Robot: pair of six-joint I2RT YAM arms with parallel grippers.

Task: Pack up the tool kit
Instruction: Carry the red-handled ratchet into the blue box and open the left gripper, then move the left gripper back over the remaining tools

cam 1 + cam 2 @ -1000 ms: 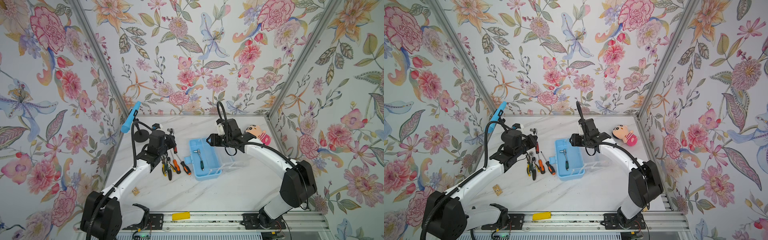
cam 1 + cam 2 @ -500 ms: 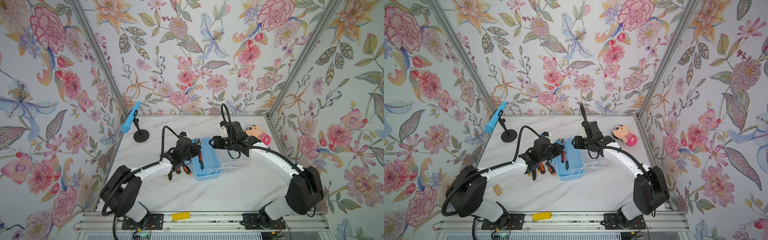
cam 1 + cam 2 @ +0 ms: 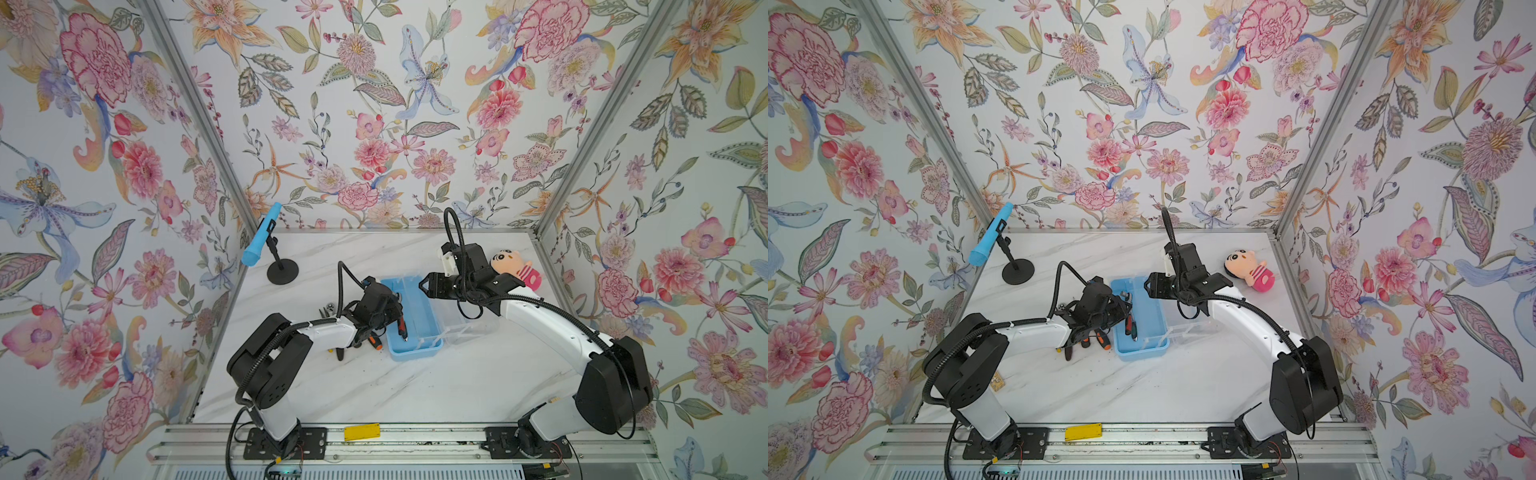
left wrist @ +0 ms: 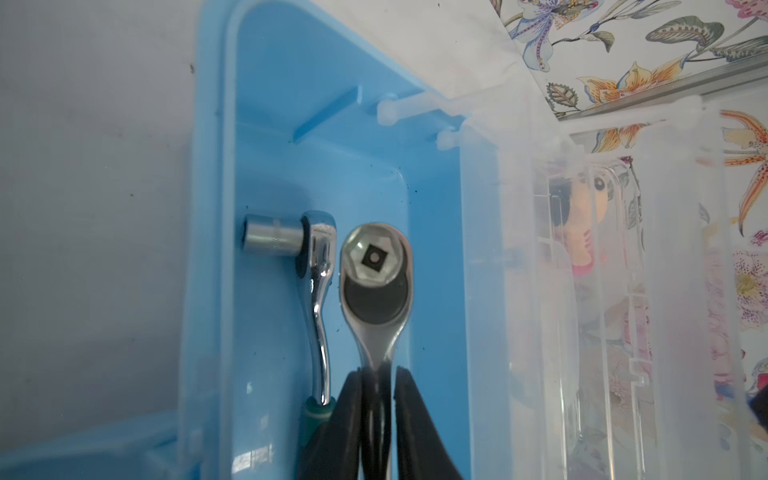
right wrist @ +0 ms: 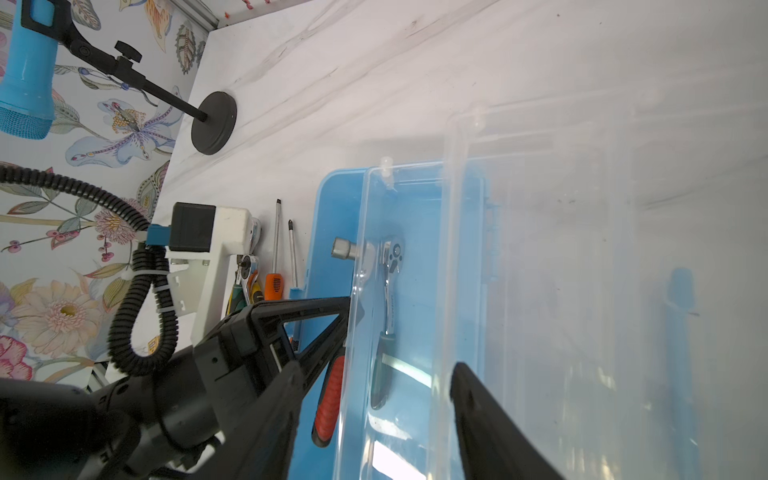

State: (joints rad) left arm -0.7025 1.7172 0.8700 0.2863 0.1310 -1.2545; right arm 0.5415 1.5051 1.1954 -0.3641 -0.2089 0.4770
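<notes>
The light-blue tool kit box (image 3: 415,353) (image 3: 1142,353) lies mid-table, its clear lid (image 3: 469,328) (image 5: 540,249) swung open to the right. My left gripper (image 4: 376,374) reaches into the box (image 4: 208,208). Its jaws stand slightly apart around the handle of a chrome ratchet (image 4: 376,266), with a thin gap at one finger. Its red-black grip (image 3: 1128,322) rests in the box, and a second ratchet (image 4: 318,266) (image 5: 388,266) lies beside it. My right gripper (image 3: 426,286) (image 5: 403,334) is at the box's far end, fingers wide open astride the lid's rim.
Orange-handled screwdrivers (image 3: 374,341) (image 5: 274,282) and yellow-handled pliers (image 3: 1068,352) lie on the table left of the box, under my left arm. A blue microphone (image 3: 259,241) on a black stand sits back left. A plush doll (image 3: 515,266) lies back right.
My left arm swung from the loose tools on the left over to the box, carrying the ratchet. Its jaws have just started to part. My right gripper has stayed at the lid.
</notes>
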